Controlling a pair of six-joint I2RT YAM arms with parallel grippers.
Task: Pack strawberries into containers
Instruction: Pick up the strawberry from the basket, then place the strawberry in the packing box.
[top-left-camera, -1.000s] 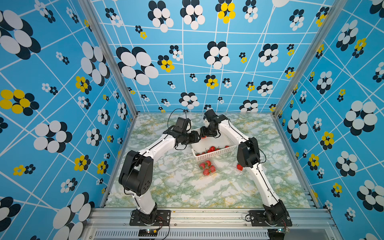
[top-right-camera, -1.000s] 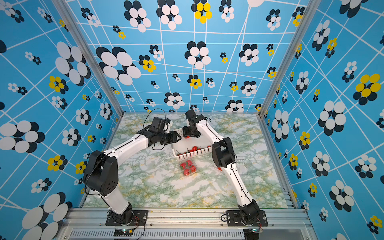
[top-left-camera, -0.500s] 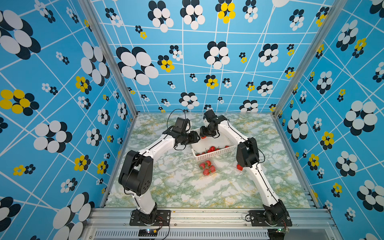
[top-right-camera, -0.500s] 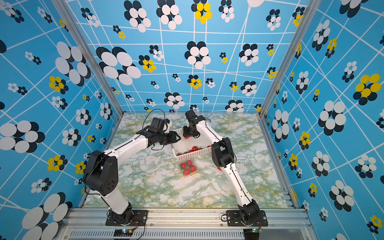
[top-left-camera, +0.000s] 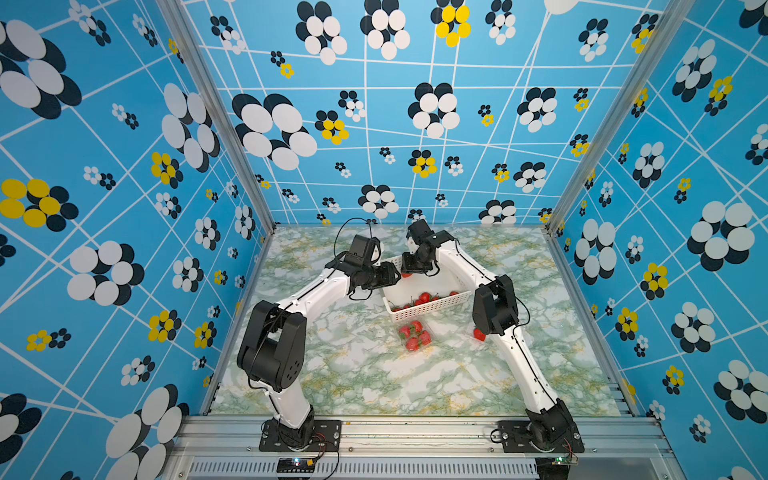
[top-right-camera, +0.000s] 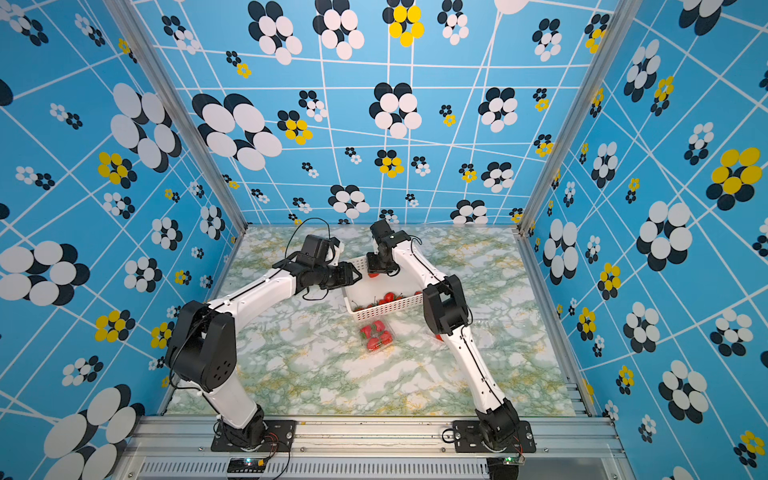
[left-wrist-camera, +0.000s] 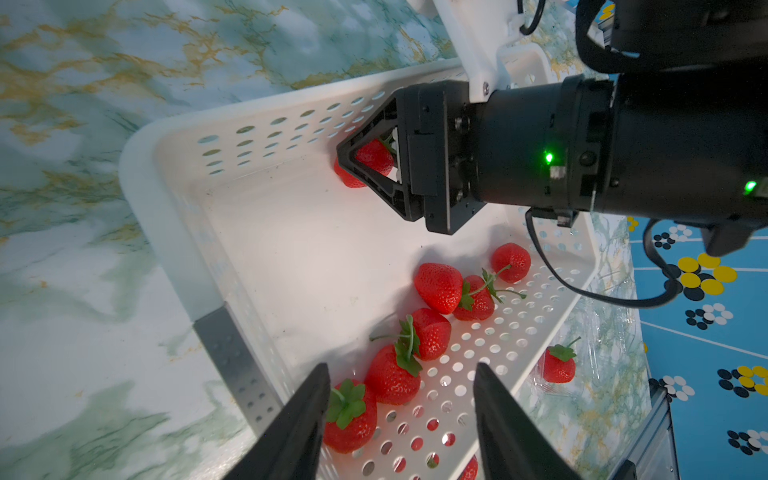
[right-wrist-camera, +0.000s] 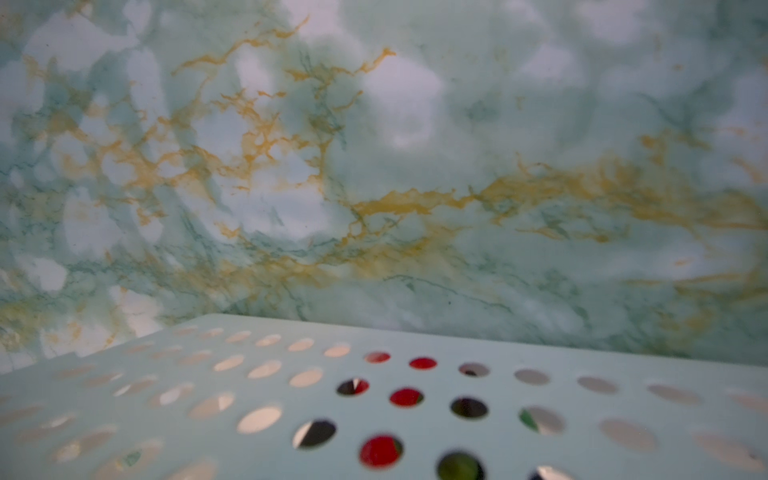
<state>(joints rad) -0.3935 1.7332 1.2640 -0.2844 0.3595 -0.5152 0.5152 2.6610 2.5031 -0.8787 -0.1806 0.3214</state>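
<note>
Deep in the far corner of the white basket (left-wrist-camera: 166, 216), tight against its perforated wall, lies the strawberry (left-wrist-camera: 372, 160) that my next move turns on. I see the right gripper (left-wrist-camera: 347, 166) standing around it, the berry's long axis running along the fingers, green cap toward the palm and tip toward the corner. From this side-on look I cannot tell whether the fingers press it or merely bracket it. The left gripper (left-wrist-camera: 400, 368) hangs about half open and empty above the other strawberries (left-wrist-camera: 436, 286) at the basket's near wall, so the right arm is plainly the nearer one. Both targets lie on the robot's side of the basket: a clear container (top-left-camera: 432, 332) with four berries, and a second container (left-wrist-camera: 602, 328) with one, beside the right arm's elbow. I judge the carry must rise straight out of the corner, then travel toward the arms' bases.
</note>
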